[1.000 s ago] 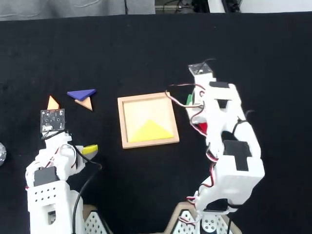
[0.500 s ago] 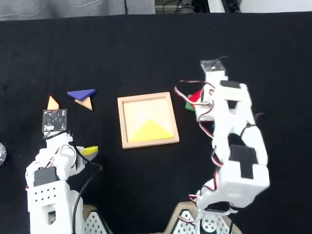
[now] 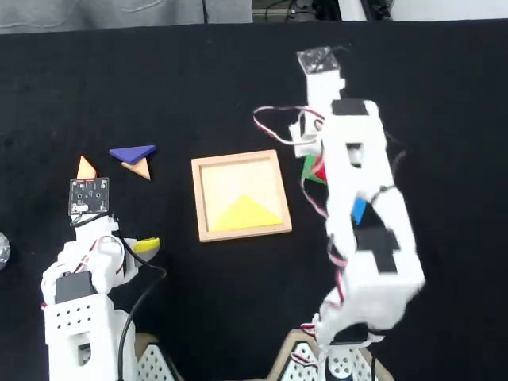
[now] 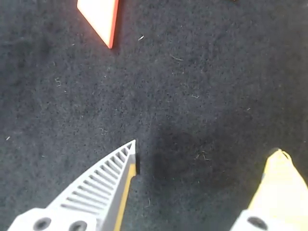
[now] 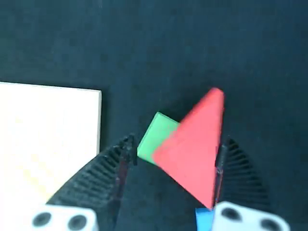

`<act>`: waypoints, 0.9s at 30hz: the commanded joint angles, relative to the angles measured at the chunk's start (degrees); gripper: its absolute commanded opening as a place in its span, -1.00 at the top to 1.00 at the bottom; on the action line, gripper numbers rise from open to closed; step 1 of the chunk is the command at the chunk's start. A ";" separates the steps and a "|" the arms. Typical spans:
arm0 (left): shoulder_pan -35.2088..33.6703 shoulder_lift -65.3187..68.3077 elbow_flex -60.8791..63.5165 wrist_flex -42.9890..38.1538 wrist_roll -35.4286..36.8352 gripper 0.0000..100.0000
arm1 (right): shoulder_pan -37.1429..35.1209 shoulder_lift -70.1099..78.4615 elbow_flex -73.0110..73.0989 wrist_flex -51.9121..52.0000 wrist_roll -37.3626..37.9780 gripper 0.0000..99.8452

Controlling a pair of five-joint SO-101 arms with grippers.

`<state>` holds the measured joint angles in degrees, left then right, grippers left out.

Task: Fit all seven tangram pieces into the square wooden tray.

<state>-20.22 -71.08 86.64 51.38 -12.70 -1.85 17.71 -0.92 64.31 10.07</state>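
Square tray [image 3: 236, 156] is set mid-table on black cloth [image 3: 444, 95]. One yellow triangle [image 3: 244, 213] is seated in its near half.

Right gripper [image 5: 175, 144] is held just right of the tray, jaws spread. A red triangle [image 5: 195, 154] and a green piece [image 5: 155, 136] are flanked by them, the red overlapping the green. Nothing is pinched. A blue piece [image 3: 359, 210] is seen nearer, partly hidden by the arm.

Left gripper [image 4: 202, 154] is held low at near left, jaws spread wide over cloth.

Left of the tray, well apart from it, an orange triangle [image 3: 86, 167], a dark blue triangle [image 3: 133, 152] and a tan triangle [image 3: 140, 168] are laid out. The last two are touching.
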 commanded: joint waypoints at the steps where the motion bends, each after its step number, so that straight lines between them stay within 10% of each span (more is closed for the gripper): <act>1: -0.22 -0.62 -0.31 -1.05 -0.53 0.21 | 2.73 9.71 -10.95 5.01 -0.62 0.47; 27: -0.22 -0.62 -0.22 -1.14 -0.53 0.21 | 11.08 11.56 -7.16 4.31 1.76 0.48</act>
<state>-20.22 -71.08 86.64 51.38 -12.70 8.09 31.08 -7.96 69.58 11.47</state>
